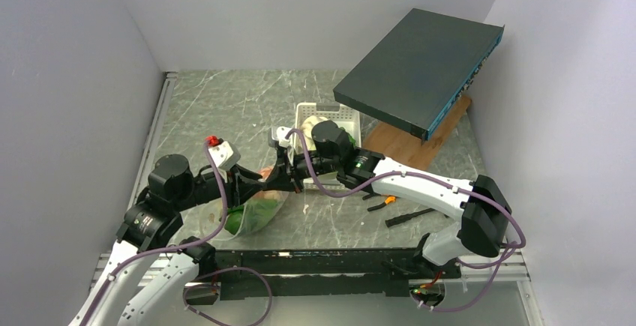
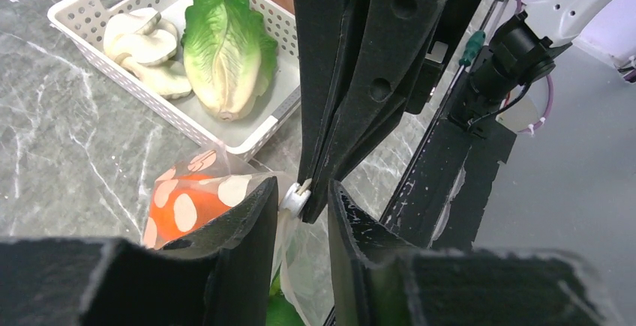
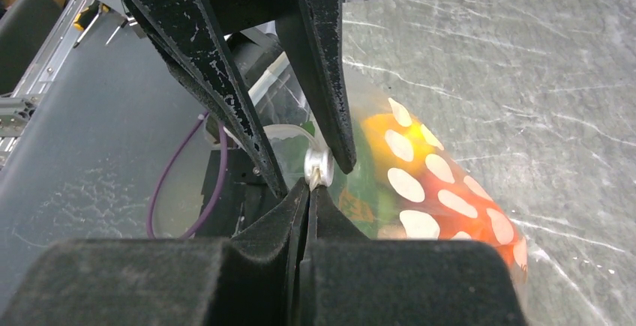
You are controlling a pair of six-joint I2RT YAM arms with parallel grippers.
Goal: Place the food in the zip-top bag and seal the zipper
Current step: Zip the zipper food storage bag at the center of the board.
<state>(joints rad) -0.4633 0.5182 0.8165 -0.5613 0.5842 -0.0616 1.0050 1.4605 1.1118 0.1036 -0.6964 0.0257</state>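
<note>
The zip-top bag (image 2: 193, 195) is limp, slick film, so my right tool (image 3: 307, 188) clamps its zipper (image 3: 318, 167) while my left tool (image 2: 302, 193) straddles it unclenched

The top camera sits high up behind both arms. It looks down and forward at the whole table (image 1: 225, 101) from far off.

The left wrist camera rides on the left arm. It looks out along the left pincer (image 2: 300, 200), very close up, across the table toward the white basket (image 2: 75, 13).

The right wrist camera rides on the right arm. It looks along the right pincer (image 3: 307, 191), very close up, the other way, toward the near edge.

All three views show the zip-top bag (image 3: 427, 191) where the pincers meet. The top and left wrist views both show the basket.
</note>
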